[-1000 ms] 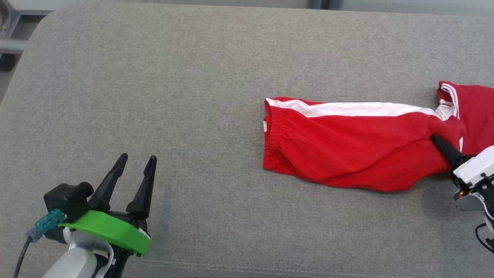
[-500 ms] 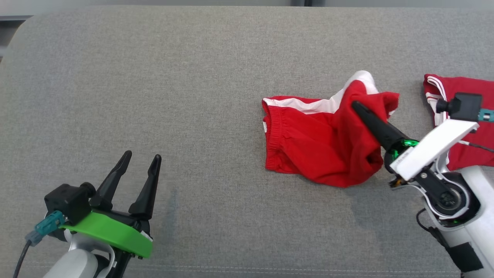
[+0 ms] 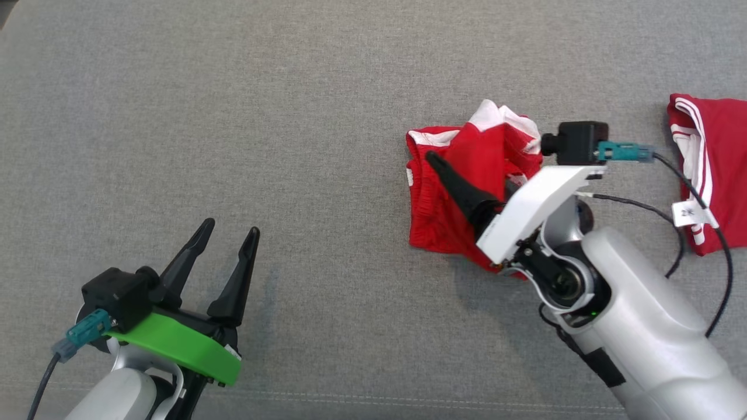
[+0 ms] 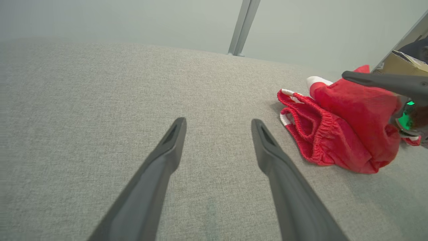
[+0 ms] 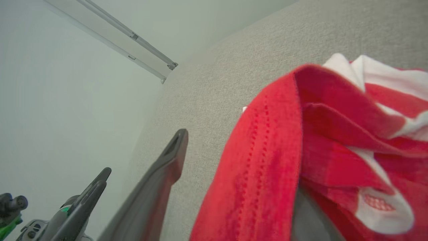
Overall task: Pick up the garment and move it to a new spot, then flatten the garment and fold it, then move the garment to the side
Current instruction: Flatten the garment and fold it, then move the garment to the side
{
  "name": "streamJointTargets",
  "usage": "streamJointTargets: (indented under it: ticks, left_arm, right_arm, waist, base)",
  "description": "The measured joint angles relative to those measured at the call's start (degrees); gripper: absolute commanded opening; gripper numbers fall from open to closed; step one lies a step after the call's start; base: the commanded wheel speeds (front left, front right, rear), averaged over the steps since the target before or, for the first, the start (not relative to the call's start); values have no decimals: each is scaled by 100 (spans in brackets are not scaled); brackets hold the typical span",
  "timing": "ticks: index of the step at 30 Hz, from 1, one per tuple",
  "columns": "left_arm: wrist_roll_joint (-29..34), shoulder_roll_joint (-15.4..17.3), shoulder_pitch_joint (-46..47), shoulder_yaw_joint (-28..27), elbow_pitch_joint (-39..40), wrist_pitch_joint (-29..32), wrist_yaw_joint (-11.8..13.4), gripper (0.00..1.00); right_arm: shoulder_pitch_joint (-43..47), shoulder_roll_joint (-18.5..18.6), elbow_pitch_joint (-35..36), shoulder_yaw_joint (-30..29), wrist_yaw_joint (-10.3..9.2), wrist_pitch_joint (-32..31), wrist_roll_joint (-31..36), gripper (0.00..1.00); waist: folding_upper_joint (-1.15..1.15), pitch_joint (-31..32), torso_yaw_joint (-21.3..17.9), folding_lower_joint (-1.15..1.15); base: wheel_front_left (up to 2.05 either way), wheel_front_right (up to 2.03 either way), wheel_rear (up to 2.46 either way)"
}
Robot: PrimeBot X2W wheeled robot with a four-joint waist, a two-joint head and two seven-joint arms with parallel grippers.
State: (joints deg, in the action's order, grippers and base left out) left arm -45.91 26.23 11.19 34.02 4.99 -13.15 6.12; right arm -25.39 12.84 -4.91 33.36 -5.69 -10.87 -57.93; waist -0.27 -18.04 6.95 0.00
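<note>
Shorts [image 3: 443, 227] lay bunched on the grey cushion [image 3: 292, 116], right of centre in the head view. Your right gripper [image 3: 461, 157] was over them with its fingers spread, one bare, the other under a draped red fold. Your left gripper [image 3: 230, 227] sat at lower left, fingers spread, well apart from them. A second red garment [image 3: 715, 169] lay at the right edge.

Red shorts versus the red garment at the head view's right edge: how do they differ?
The red shorts with a white side stripe lie bunched around the right gripper's fingers; the red white-striped garment at the edge lies flat, untouched. The shorts lie fully in frame; the garment is cut off by it. Both are red with white trim.
</note>
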Motion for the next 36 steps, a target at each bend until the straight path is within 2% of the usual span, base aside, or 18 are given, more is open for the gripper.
streamJointTargets:
  ticks: [9,13,16,22,29,36]
  left_arm:
    - [-4,-8,-7,-1,-149,0,0,100]
    - [-5,-12,-9,-3,-187,-1,0,100]
    - [-8,-15,-11,-7,-200,-1,0,100]
    - [-22,-18,-20,-48,-168,-1,0,100]
    - [-22,-7,-68,-76,-71,-1,0,100]
    - [-21,-4,-64,-93,-29,-1,1,100]
  right_arm:
    - [-476,-499,-207,698,7,-135,380,100]
    - [-730,-824,-203,809,11,-127,455,100]
    - [-808,-886,-218,873,12,-126,455,100]
    - [-810,-708,-293,862,5,-99,586,100]
    - [-719,0,-657,593,-56,-76,902,100]
    - [-391,266,-870,378,-97,8,909,100]
  waist:
    - [0,85,-18,0]
    - [0,123,-96,0]
    - [0,150,-159,0]
    - [0,157,-268,0]
    - [0,57,-410,0]
    - [0,-104,-524,0]
  base:
    - [0,0,0]
    - [0,0,0]
    - [0,0,0]
    - [0,0,0]
    - [0,0,0]
    - [0,0,0]
